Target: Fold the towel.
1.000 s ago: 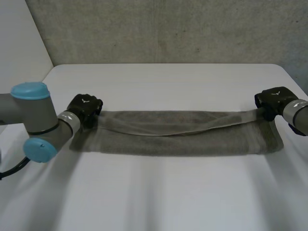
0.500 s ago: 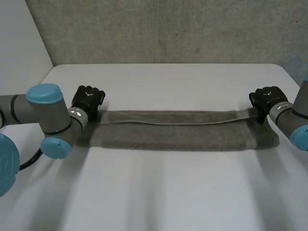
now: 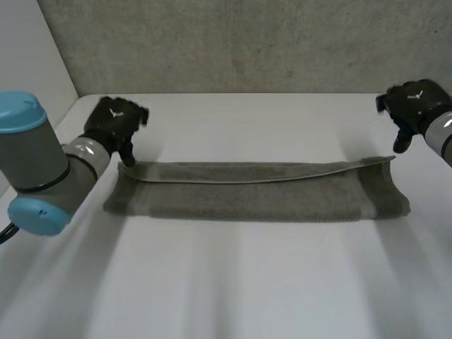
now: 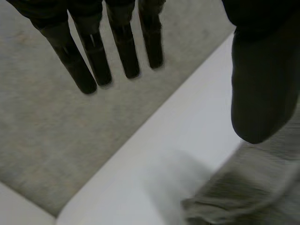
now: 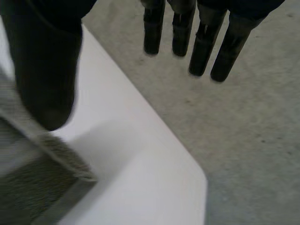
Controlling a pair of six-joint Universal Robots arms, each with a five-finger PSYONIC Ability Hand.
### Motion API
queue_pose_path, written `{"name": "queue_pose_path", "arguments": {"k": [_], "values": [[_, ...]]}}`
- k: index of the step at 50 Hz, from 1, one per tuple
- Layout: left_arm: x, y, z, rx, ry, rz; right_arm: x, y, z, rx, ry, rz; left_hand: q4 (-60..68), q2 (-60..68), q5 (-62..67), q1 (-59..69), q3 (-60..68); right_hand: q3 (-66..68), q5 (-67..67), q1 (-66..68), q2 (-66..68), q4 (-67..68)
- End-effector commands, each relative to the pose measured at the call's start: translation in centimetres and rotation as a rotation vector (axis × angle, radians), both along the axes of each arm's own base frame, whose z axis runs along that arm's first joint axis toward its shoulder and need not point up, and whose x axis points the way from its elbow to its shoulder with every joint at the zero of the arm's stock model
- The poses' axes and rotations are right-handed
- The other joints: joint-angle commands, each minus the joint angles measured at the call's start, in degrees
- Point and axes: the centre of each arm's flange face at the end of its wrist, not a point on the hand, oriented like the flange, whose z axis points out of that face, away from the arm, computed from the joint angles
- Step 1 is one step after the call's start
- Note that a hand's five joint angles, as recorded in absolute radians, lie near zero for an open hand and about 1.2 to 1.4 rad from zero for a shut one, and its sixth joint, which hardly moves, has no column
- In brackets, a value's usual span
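A grey towel [image 3: 258, 189] lies folded lengthwise into a long strip across the white table [image 3: 233, 282]. My left hand [image 3: 113, 125] hovers above and behind the strip's left end, fingers [image 4: 96, 51] straight and spread from the thumb, holding nothing. The towel's left corner [image 4: 243, 197] lies below its thumb. My right hand [image 3: 415, 104] hangs above the strip's right end, fingers [image 5: 201, 42] straight and empty. The towel's right corner [image 5: 51, 168] lies under its thumb.
A grey carpeted wall [image 3: 240, 42] stands behind the table's far edge. The table's right far corner [image 5: 197, 183] lies just past the towel's right end. Bare tabletop spreads in front of the towel.
Both hands opened and let go of the towel's far corners, then rose up and away from it. The upper layer now lies on the lower one with its far edge still raised.
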Motion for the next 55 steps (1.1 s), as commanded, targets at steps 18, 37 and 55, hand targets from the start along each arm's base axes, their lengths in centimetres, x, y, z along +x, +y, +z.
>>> {"name": "queue_pose_path", "arguments": {"k": [18,37,55], "values": [[-0.3,1.6,-6.1,0.320,-0.164,-0.140,0.0,0.2,-7.9,0.383,0.118,0.088,4.04,4.08,-5.73,3.85,4.33,16.43,16.20,16.39,16.38,16.33],[-0.8,-3.2,-7.8,0.178,-0.165,-0.020,1.3,-3.4,-9.4,0.245,0.056,0.032,-14.29,-14.25,-24.06,-14.49,-14.01,-15.45,-15.68,-15.49,-15.50,-15.55],[-0.3,-1.0,-6.9,0.145,-0.167,0.029,0.6,-0.2,-8.8,0.292,0.032,0.034,-20.68,-20.64,-30.46,-20.88,-20.40,-15.45,-15.68,-15.49,-15.50,-15.55]]}}
